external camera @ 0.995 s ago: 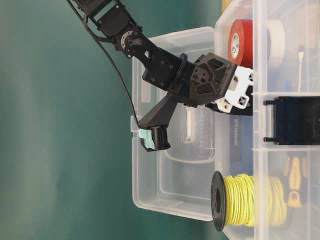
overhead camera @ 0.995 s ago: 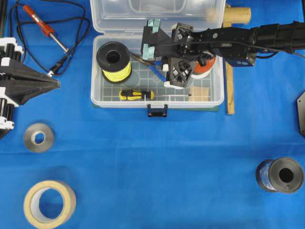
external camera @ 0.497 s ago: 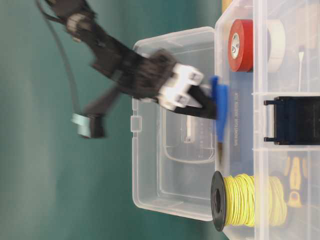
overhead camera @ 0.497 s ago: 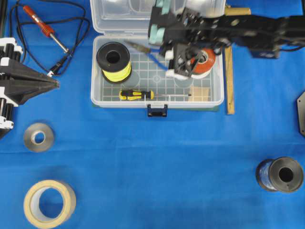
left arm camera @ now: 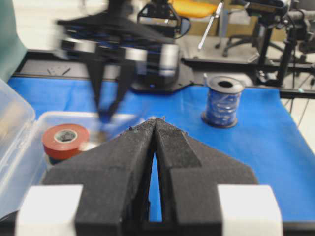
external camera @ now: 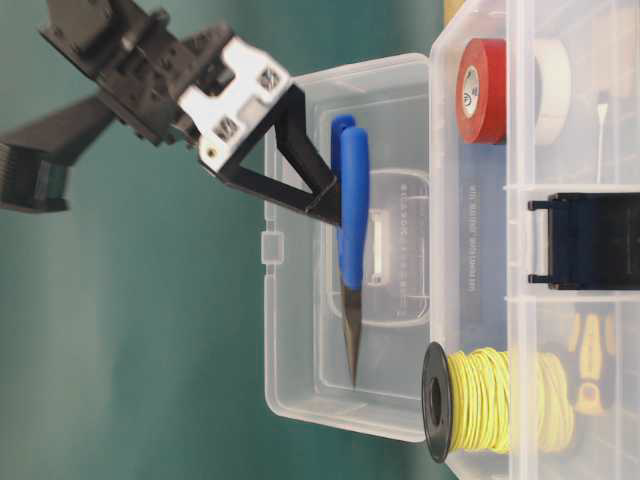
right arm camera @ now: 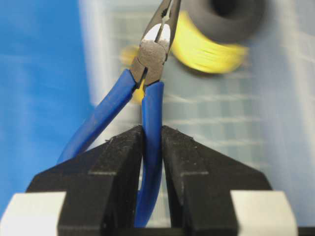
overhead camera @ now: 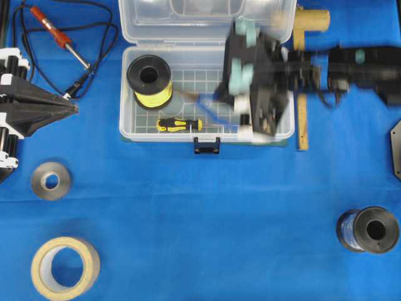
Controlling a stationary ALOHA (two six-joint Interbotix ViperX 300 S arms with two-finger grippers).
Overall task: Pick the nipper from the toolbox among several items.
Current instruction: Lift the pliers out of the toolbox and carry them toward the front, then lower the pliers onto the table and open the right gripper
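The nipper (right arm camera: 152, 110) has two curved blue handles and pointed dark jaws. My right gripper (right arm camera: 152, 129) is shut on one of its handles, and the other handle splays off to the left. In the table-level view the nipper (external camera: 352, 215) hangs in the air off the gripper (external camera: 330, 205), clear of the toolbox (external camera: 470, 300), its tip toward the yellow spool. From overhead the arm and the nipper (overhead camera: 216, 113) are blurred over the right half of the open toolbox (overhead camera: 163, 137). My left gripper (overhead camera: 75, 110) rests at the left table edge, shut with nothing in it (left arm camera: 155, 120).
Inside the toolbox are a yellow wire spool (overhead camera: 149, 78), a yellow-and-black screwdriver (overhead camera: 178, 124) and red tape (external camera: 482, 90). Around it lie a soldering iron (overhead camera: 59, 37), a metal ring (overhead camera: 51, 180), a masking tape roll (overhead camera: 64, 266), a dark spool (overhead camera: 368, 229) and a wooden mallet (overhead camera: 302, 119).
My right gripper has risen out of the toolbox with the nipper and swung toward the box's front right. The left arm has not moved.
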